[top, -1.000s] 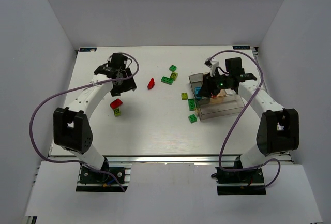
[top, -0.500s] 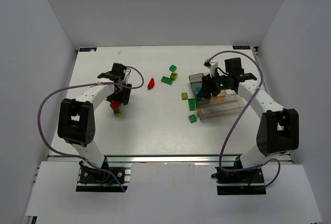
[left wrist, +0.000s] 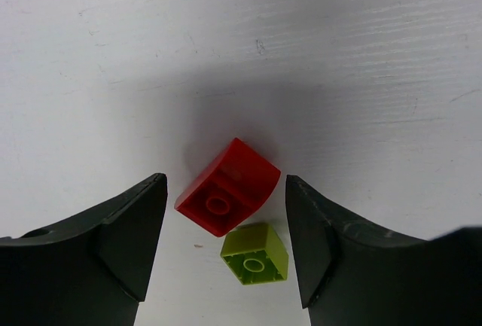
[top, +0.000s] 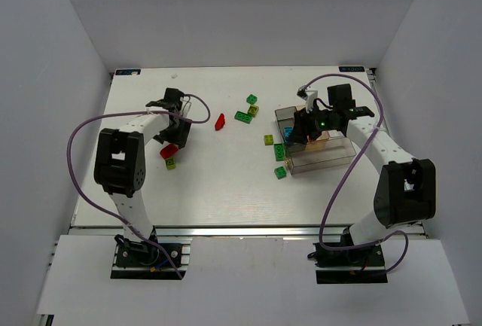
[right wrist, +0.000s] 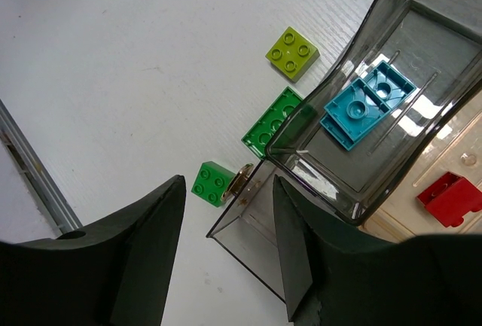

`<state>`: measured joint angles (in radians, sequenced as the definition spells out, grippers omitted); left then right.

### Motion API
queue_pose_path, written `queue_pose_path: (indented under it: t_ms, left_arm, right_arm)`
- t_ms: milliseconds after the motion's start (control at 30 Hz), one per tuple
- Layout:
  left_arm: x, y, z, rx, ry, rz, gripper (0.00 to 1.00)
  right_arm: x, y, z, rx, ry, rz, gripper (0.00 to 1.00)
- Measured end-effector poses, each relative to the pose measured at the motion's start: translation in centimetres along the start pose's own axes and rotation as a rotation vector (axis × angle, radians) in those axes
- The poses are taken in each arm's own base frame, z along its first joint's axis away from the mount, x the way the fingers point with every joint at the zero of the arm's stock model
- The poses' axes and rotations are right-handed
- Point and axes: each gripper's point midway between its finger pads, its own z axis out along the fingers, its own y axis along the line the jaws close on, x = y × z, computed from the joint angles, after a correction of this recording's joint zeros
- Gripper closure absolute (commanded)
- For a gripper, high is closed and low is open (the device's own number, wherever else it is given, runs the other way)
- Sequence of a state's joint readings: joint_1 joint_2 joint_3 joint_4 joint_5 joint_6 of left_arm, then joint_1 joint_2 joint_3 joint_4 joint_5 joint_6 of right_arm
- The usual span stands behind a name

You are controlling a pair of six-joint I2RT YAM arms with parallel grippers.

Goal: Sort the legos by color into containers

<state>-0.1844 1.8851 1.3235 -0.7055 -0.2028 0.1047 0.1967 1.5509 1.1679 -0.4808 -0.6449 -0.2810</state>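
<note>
— Tabletop [top: 226, 183] status, left side?
— I have the left claw [left wrist: 224, 209] wide and empty. The red brick [left wrist: 228, 196] lies between its fingers, with a lime brick [left wrist: 254, 253] just beside.
— Procedure?
— I'd centre, descend, and close on red only. The right claw [right wrist: 227, 190] is wide and empty at the box [right wrist: 354, 207] edge.

A: Left arm [top: 120, 164], right arm [top: 404, 189]: white tube links, chunky black joint housings.
B: Noted. Cables [top: 70, 156]: purple, one long loop per arm. Bases [top: 147, 254]: black plates on a silver rail [top: 241, 230].
A: Fingers [left wrist: 124, 243]: matte black, wedge-shaped, faintly scuffed. Green light [top: 321, 123] on the right wrist.
</note>
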Motion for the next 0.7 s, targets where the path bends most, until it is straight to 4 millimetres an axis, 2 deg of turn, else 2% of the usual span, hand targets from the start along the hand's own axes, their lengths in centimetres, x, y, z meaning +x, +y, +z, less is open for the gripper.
queue_pose_path:
  t_ms: [133,267,400,467,533,567,700]
  left_arm:
    - [0.4,-0.1,0.3,0.004,0.008,0.005,0.29]
    - [2.3,-0.6,0.9,0.024,0.048,0.016,0.29]
    - [3.7,-0.9,0.5,0.042,0.063,0.021,0.29]
    - [4.2,-0.9,0.3,0.045,0.067,0.023,0.32]
    - [4.5,-1.0,0.3,0.045,0.07,0.022,0.37]
    - [4.5,-1.0,0.3,0.044,0.071,0.017,0.47]
    - [4.4,-1.1,0.2,0.043,0.07,-0.016,0.68]
  right_arm:
    - [0.1,-0.1,0.0,0.008,0.003,0.001,0.44]
    - [0.1,-0.2,0.0,0.014,0.004,0.001,0.44]
    - [0.1,-0.2,0.0,0.014,0.004,0.001,0.44]
    - [0.1,-0.2,0.0,0.014,0.004,0.001,0.44]
    - [0.1,-0.2,0.0,0.013,0.004,0.001,0.44]
    - [0.1,-0.2,0.0,0.013,0.004,0.001,0.44]
    - [0.1,-0.2,0.0,0.013,0.006,0.002,0.44]
